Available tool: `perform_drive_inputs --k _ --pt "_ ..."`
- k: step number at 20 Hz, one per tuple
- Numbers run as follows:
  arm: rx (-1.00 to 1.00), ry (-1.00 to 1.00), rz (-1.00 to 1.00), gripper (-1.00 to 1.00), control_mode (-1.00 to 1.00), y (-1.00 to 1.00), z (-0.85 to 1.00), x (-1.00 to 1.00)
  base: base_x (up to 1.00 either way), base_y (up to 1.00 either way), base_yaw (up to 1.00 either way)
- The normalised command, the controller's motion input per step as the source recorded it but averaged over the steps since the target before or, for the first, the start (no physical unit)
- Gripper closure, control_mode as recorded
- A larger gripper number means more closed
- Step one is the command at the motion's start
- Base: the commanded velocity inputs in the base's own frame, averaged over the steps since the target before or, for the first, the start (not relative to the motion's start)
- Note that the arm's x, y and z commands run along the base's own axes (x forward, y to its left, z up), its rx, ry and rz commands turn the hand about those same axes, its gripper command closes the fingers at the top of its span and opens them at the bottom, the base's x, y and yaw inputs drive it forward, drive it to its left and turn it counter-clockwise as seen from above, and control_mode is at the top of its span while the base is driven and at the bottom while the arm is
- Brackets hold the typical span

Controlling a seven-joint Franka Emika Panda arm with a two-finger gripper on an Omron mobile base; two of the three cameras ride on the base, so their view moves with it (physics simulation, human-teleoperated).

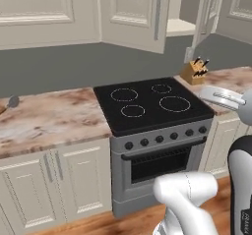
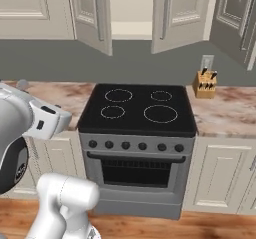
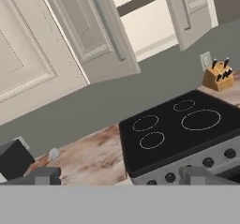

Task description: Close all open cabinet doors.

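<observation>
Two tall cream cabinet doors stand swung out above the stove. The left door [image 2: 92, 13] [image 3: 89, 26] has a long grey bar handle [image 3: 108, 28]. The right door [image 2: 180, 10] [image 3: 190, 7] hangs open too, and a bare shelf [image 2: 131, 30] shows between them. In the left base view the near open door [image 1: 135, 15] hides part of the opening. The wall door [image 1: 34, 8] to the left is shut. My gripper [image 3: 121, 175] is open and holds nothing. It sits well below and in front of the doors, short of the counter's front.
A black cooktop [image 1: 152, 103] tops the grey oven [image 2: 137, 170]. A knife block [image 2: 206, 84] stands on the marble counter [image 1: 49, 116] at the right. A dark ladle [image 1: 12, 101] lies far left. Another wall door [image 2: 235, 13] at the far right stands angled.
</observation>
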Motion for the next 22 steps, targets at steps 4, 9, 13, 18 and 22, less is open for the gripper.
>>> perform_drive_inputs --k 4,9,13,18,22 --pt "0.0 0.0 0.0 -1.0 1.0 0.0 0.0 0.0 0.5 -0.38 0.0" --pt "0.0 0.0 0.0 -1.0 1.0 0.0 0.0 0.0 0.51 -0.35 0.0" --pt "0.0 0.0 0.0 -1.0 1.0 0.0 0.0 0.0 0.5 -0.33 0.0" --pt "0.0 0.0 0.0 -1.0 1.0 0.0 0.0 0.0 0.52 -0.29 0.01" --pt "0.0 0.0 0.0 -1.0 1.0 0.0 0.0 0.0 0.47 -0.25 0.04"
